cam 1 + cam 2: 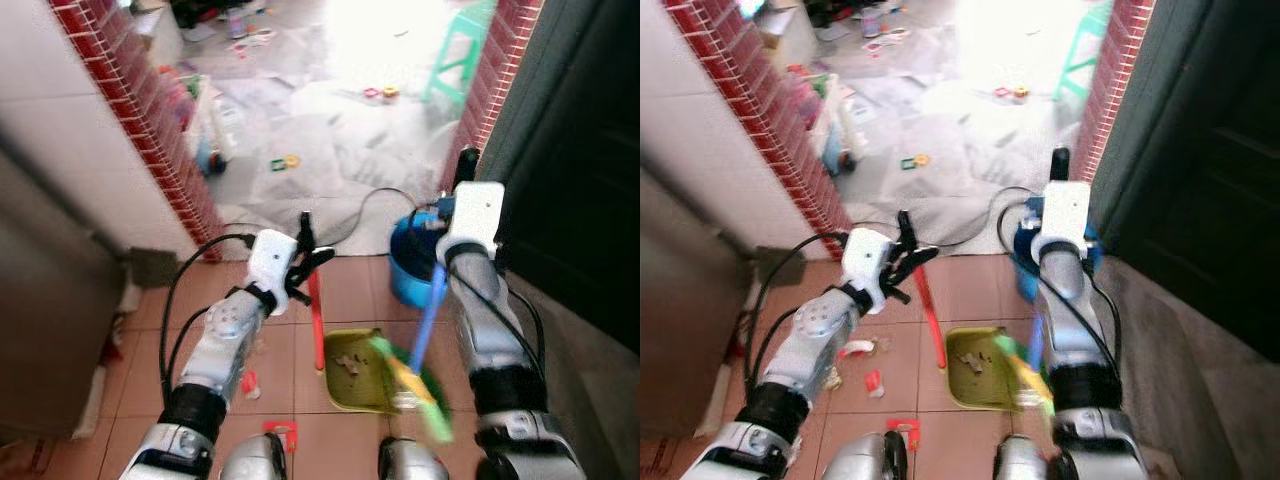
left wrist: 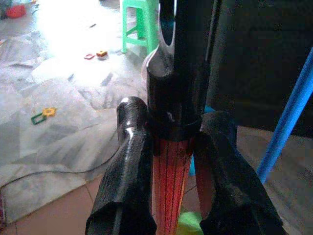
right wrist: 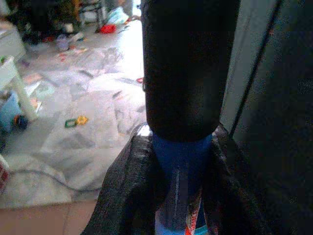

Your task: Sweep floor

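A terracotta tiled floor (image 1: 350,290) runs up to a doorway flanked by red brick edging, and beyond it lies a pale marble floor scattered with small toys, with a green stool (image 1: 458,50) at the far side in bright light. No writing or brand can be read anywhere.

Taking the green dustpan (image 1: 355,385) on the tiles as the landmark: to its left are bits of red and white litter (image 1: 250,384) near the robot's left arm. Just left of and above the pan, the left gripper (image 1: 305,262) is closed around the pan's long red handle (image 1: 317,320); in the left wrist view its 2 black fingers (image 2: 128,186) clamp either side of the red shaft below a black grip. The handle slopes down to the pan, which sits flat on the tiles with a few crumbs of debris inside.

At the pan's right edge rests the broom head (image 1: 420,395), with green and yellow bristles, blurred. Its blue stick (image 1: 430,310) rises up and to the right to the right gripper (image 1: 462,185), whose fingers (image 3: 122,196) are closed on the blue shaft just under a black end cap. Above and to the right of the pan, a blue bucket (image 1: 410,270) stands on the tiles beside a dark door (image 1: 580,160).
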Available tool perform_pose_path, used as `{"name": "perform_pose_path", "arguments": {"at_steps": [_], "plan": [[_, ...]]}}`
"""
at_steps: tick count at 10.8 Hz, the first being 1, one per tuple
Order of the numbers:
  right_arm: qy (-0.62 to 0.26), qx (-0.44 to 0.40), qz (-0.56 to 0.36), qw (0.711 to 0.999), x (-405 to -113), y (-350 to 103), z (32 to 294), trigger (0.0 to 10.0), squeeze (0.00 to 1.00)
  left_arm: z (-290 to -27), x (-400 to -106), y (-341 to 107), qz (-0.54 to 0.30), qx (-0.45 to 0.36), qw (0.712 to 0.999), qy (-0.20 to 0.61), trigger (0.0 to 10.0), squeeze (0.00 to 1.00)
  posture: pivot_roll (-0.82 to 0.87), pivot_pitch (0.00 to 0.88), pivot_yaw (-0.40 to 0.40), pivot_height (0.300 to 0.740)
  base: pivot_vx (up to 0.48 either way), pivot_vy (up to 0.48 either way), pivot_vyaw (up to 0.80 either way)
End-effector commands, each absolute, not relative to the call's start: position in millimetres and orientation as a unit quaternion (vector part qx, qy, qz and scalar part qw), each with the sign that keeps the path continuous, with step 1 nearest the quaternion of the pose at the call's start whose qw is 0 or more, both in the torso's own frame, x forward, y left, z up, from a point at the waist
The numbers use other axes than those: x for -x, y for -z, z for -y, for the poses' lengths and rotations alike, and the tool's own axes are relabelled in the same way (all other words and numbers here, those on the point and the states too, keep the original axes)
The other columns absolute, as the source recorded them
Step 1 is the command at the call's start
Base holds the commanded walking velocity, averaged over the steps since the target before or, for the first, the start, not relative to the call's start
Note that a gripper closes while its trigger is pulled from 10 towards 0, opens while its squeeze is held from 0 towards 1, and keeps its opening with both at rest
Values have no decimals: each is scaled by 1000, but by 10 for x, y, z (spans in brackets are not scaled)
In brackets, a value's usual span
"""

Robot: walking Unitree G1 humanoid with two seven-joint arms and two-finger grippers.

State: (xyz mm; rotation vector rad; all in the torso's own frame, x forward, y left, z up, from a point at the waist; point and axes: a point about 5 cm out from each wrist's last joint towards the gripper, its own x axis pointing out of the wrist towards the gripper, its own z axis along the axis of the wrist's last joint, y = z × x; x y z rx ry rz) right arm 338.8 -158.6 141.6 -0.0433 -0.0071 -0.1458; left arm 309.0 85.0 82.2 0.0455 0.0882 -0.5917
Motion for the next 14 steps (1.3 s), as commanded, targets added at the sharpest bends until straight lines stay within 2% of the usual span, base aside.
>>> {"name": "perform_pose_path", "arguments": {"at_steps": [1,3,4,8,10,11,14], "plan": [[68,-18,13,997,-3417,-1483,1522,10000,0,-835,-3064,-796,-54,-31,952,301,10000,0,-66,87,104,740,0,0,-800],[86,-85,46,992,-3488,-1655,1496,10000,0,-827,-3058,-788,-59,-33,953,297,10000,0,-66,84,100,740,0,0,0],[82,-87,61,991,-3512,-1729,1462,10000,0,-835,-3058,-784,-61,-35,953,295,10000,0,-64,81,98,740,0,0,0],[67,-174,59,981,-3616,-1866,1295,10000,0,-853,-3047,-743,-73,-29,955,286,10000,0,-64,70,88,740,0,0,0],[37,-149,86,984,-3660,-2000,1284,10000,0,-956,-3116,-744,-75,15,969,235,10000,0,-77,64,78,740,0,0,0],[16,-99,108,989,-3666,-2051,1310,10000,0,-1005,-3154,-791,-60,24,974,216,10000,0,-80,58,72,740,0,0,0],[-14,-26,143,989,-3641,-2112,1427,10000,0,-1164,-3273,-970,-23,38,987,155,10000,0,-91,38,53,740,0,0,0]]}}
